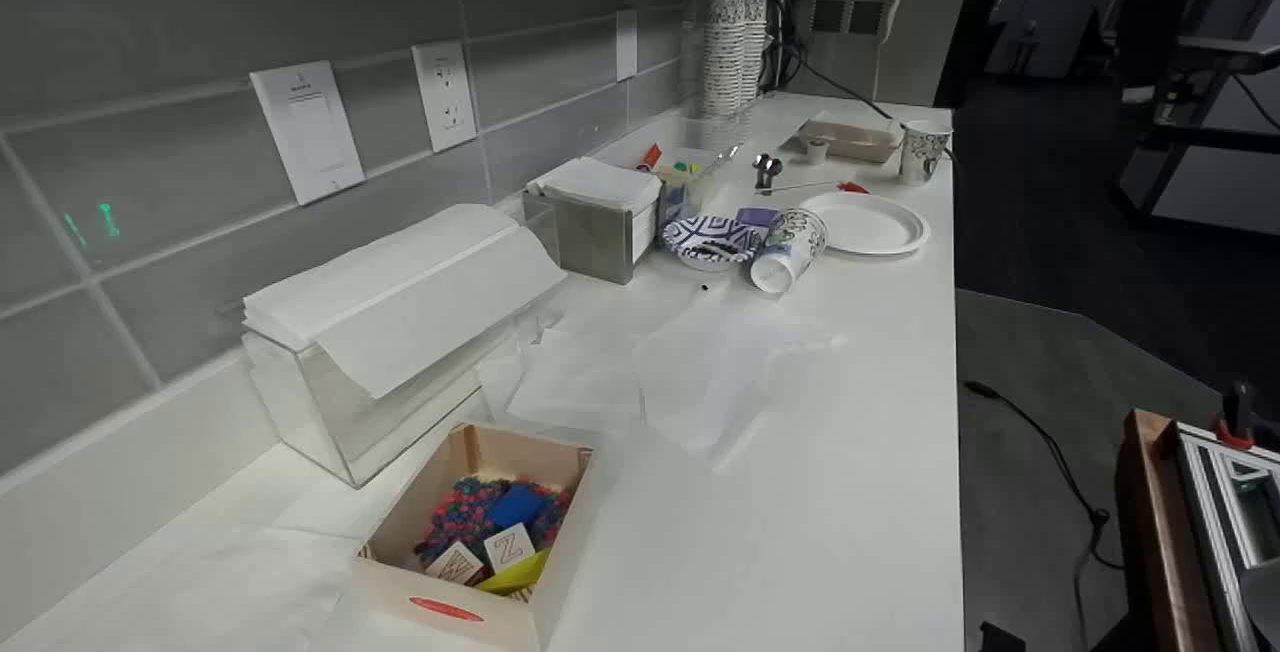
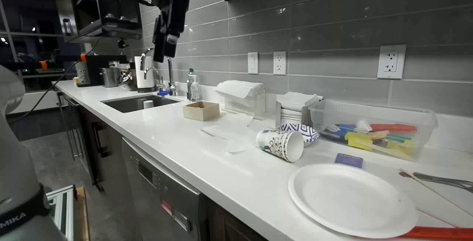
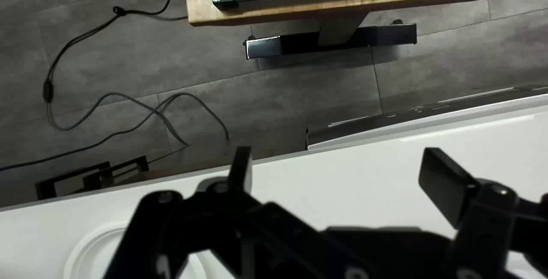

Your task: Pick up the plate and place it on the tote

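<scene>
The round white plate lies flat on the counter in both exterior views (image 1: 868, 223) (image 2: 351, 200). Its rim also shows at the lower left of the wrist view (image 3: 79, 255), partly hidden behind a finger. My gripper (image 2: 164, 54) hangs high above the counter, well apart from the plate. In the wrist view its fingers (image 3: 336, 159) are spread wide with nothing between them. A small grey box-shaped holder with stacked napkins (image 1: 590, 232) stands by the wall; the clear bin beside it is the nearest match to the tote, but I cannot tell for certain.
Near the plate lie a tipped paper cup (image 2: 279, 143) and a patterned bowl (image 2: 301, 133). A clear bin of coloured items (image 2: 373, 130) stands by the wall. A wooden box (image 1: 545, 572), a clear paper-towel dispenser (image 1: 420, 422) and a sink (image 2: 129, 104) are farther along.
</scene>
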Robot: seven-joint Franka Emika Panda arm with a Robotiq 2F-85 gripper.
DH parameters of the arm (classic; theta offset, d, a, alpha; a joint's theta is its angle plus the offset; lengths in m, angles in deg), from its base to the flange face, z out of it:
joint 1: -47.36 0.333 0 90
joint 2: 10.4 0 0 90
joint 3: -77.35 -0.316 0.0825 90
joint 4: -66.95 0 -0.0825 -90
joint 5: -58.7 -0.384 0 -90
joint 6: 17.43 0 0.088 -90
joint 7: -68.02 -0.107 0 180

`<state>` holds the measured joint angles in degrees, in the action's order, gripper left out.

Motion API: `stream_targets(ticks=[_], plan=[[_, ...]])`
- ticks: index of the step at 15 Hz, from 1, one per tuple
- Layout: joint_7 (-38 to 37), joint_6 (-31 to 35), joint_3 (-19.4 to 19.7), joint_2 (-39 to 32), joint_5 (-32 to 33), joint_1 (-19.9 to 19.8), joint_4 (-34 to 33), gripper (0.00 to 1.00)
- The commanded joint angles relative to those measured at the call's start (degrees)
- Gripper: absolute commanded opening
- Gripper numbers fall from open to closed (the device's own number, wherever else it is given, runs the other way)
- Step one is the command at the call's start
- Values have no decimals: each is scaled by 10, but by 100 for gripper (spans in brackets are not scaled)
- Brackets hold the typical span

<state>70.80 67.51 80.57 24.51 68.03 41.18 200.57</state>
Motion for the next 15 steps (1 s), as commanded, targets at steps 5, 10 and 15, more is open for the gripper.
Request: stream_targets(ticks=[5,10,15], plan=[[-4,-2,6,0,3,8,-1,100],[-55,16,4,-34,-33,4,-27,100],[-127,225,-24,-109,-19,3,-44,100]])
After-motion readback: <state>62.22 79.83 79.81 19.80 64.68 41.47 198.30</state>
